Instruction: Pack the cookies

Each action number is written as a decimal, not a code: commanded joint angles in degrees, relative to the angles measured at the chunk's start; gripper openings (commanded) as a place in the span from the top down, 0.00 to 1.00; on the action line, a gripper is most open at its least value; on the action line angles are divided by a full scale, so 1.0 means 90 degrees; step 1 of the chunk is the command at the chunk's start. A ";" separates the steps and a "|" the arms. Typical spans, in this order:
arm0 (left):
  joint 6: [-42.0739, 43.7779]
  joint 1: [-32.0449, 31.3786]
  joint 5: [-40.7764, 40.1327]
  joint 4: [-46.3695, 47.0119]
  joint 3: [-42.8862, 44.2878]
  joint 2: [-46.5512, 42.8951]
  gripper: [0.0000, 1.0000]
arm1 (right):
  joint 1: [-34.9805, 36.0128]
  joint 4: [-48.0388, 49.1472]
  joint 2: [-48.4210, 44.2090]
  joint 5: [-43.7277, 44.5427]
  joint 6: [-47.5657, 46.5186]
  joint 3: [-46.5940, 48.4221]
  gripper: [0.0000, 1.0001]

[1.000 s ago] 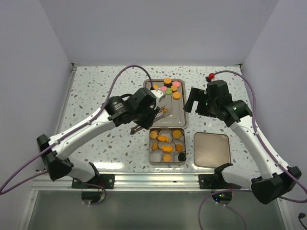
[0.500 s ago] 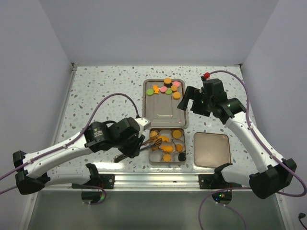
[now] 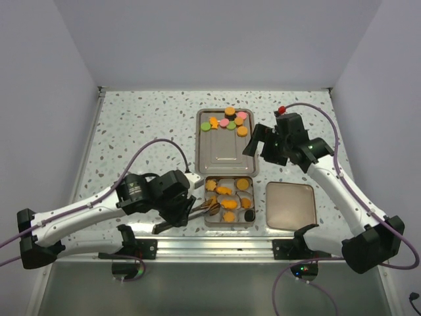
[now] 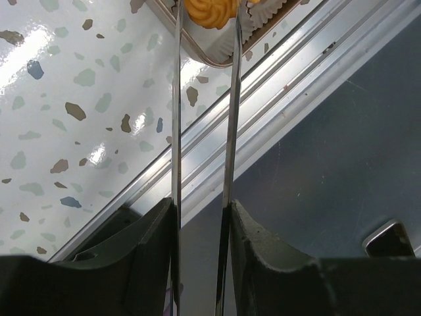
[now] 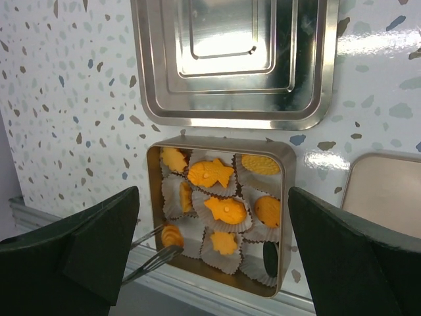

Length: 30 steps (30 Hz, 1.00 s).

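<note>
My left gripper (image 3: pixel 183 208) is shut on metal tongs (image 3: pixel 200 209). The tongs (image 4: pixel 176 131) pinch an orange swirl cookie (image 4: pixel 210 8) over a paper cup in the near-left corner of the square tin (image 3: pixel 205 197). In the right wrist view that cookie (image 5: pixel 171 235) sits between the tong tips (image 5: pixel 148 253). The tin (image 5: pixel 220 141) holds several orange cookies (image 5: pixel 210 174) in paper cups, and one black one (image 5: pixel 270 258). More loose cookies (image 3: pixel 227 122) lie at the far end of the steel tray (image 3: pixel 223 155). My right gripper (image 3: pixel 262 146) is open and empty above the tray's right edge.
The tin's lid (image 3: pixel 290 205) lies flat to the right of the tin, also in the right wrist view (image 5: pixel 388 191). An aluminium rail (image 3: pixel 217 247) runs along the table's near edge, just below the tin. Purple cables loop over both arms.
My left arm has swung from the tray back toward the near edge, carrying the cookie in the tongs to the tin's near-left corner. My right gripper has shifted slightly left.
</note>
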 commanded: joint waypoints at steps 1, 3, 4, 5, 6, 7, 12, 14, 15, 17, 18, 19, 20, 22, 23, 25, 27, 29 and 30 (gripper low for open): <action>0.0004 -0.0061 0.0169 0.0250 -0.0033 0.0123 0.62 | -0.0014 0.0053 -0.0222 0.0025 0.0038 -0.0070 0.01; 0.0004 -0.0100 0.0101 0.0251 -0.0034 0.0162 0.58 | -0.0014 0.0023 -0.0251 0.0034 0.0028 -0.0099 0.01; 0.0004 -0.0119 0.0072 0.0251 -0.0024 0.0172 0.57 | -0.0014 0.0013 -0.0271 0.0044 0.0028 -0.0119 0.01; 0.0033 -0.0120 0.0062 0.0251 -0.0014 0.0153 0.53 | -0.0014 -0.0006 -0.0280 0.0064 0.0037 -0.0119 0.01; 0.0034 -0.0120 0.0032 0.0251 0.0015 0.0172 0.53 | -0.0014 -0.0006 -0.0290 0.0074 0.0018 -0.0119 0.01; 0.0043 -0.0129 -0.0007 0.0222 0.0035 0.0162 0.52 | -0.0014 -0.0035 -0.0300 0.0083 0.0018 -0.0129 0.01; 0.0102 -0.0129 -0.0065 0.0182 0.0162 0.0240 0.50 | -0.0014 -0.0045 -0.0290 0.0103 -0.0021 -0.0139 0.01; 0.0102 -0.0129 -0.0105 0.0172 0.0220 0.0260 0.49 | -0.0014 -0.0036 -0.0271 0.0103 -0.0031 -0.0129 0.01; 0.0092 -0.0129 -0.0095 0.0211 0.0240 0.0260 0.48 | -0.0014 -0.0036 -0.0261 0.0103 -0.0031 -0.0129 0.01; 0.0073 -0.0120 -0.0163 0.0212 0.0356 0.0260 0.48 | -0.0024 -0.0016 -0.0242 0.0103 -0.0031 -0.0109 0.01; 0.0063 -0.0129 -0.0211 0.0212 0.0425 0.0260 0.48 | -0.0014 -0.0006 -0.0222 0.0103 -0.0040 -0.0100 0.01; 0.0034 -0.0129 -0.0289 0.0212 0.0513 0.0250 0.48 | -0.0005 -0.0006 -0.0212 0.0113 -0.0041 -0.0070 0.01; -0.0082 -0.0120 -0.0483 0.0202 0.0794 0.0241 0.48 | -0.0014 -0.0006 -0.0193 0.0113 -0.0031 -0.0061 0.01; -0.0181 -0.0129 -0.0757 0.0221 0.1166 0.0182 0.49 | -0.0014 -0.0016 -0.0163 0.0132 -0.0050 0.0008 0.01; -0.0249 -0.0120 -0.1049 0.0221 0.1593 0.0182 0.47 | -0.0014 -0.0026 -0.0154 0.0142 -0.0070 0.0037 0.01; -0.0288 -0.0091 -0.1566 0.0105 0.2015 0.0279 0.45 | -0.0014 -0.0055 -0.0144 0.0171 -0.0099 0.0095 0.01; -0.0230 0.0075 -0.1822 -0.0061 0.2495 0.0532 0.45 | -0.0014 -0.0084 -0.0134 0.0201 -0.0128 0.0125 0.01; -0.0026 0.0502 -0.2028 -0.0120 0.2681 0.0699 0.45 | -0.0014 -0.0114 -0.0114 0.0210 -0.0128 0.0154 0.01; 0.0052 0.0718 -0.2028 -0.0062 0.2662 0.0806 0.45 | -0.0014 -0.0133 -0.0115 0.0210 -0.0119 0.0174 0.01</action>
